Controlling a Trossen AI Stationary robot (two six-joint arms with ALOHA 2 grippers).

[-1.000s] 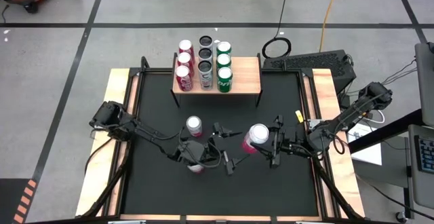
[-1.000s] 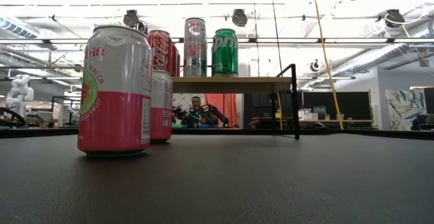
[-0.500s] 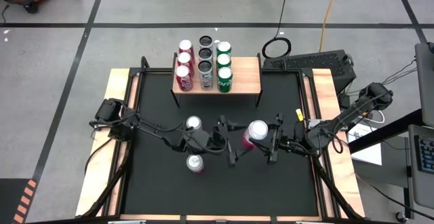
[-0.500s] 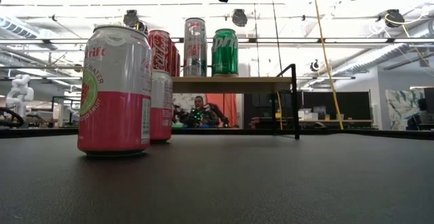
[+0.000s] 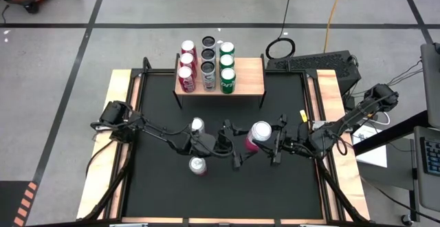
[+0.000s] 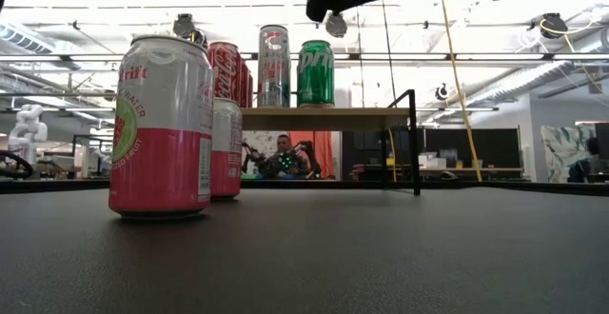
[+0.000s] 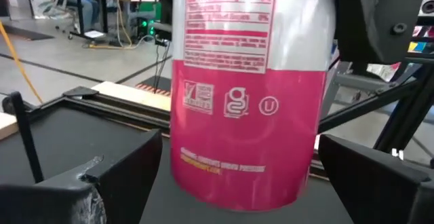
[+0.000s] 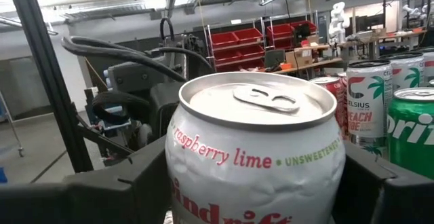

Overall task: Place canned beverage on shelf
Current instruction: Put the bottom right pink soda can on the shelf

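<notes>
From the high view, the right gripper [image 5: 269, 144] is clamped on a pink and white raspberry lime can [image 5: 259, 135], holding it over the middle of the black surface [image 5: 289, 186]. The left gripper [image 5: 232, 144] sits just to that can's left with its fingers spread wide — nothing in them. Two more pink cans stand on the surface by the left arm: the near pink can [image 5: 198, 166] and the far pink can [image 5: 197, 126]. The shelf [image 5: 251, 80] stands at the far edge and already carries nine cans in three rows: the red row [image 5: 186, 62], the dark row [image 5: 207, 65] and the green row [image 5: 227, 66]. Its right part is bare wood.

Low view: one pink can fills the left side, big and upright on the surface, with the second one just behind it. Past them the shelf shows on its thin black legs, with a red can, a tall slim one and a green can on top. Dark arm parts hang in at the top edge, can't tell which arm from here.

Left wrist view: the held can hangs right ahead, pink lower half with the label facing, between the wide-apart left fingers [image 7: 102, 183].

Right wrist view: the can's silver top and "raspberry lime" lettering sit snug between the right fingers [image 8: 129, 183] — shelf cans show just beyond.
</notes>
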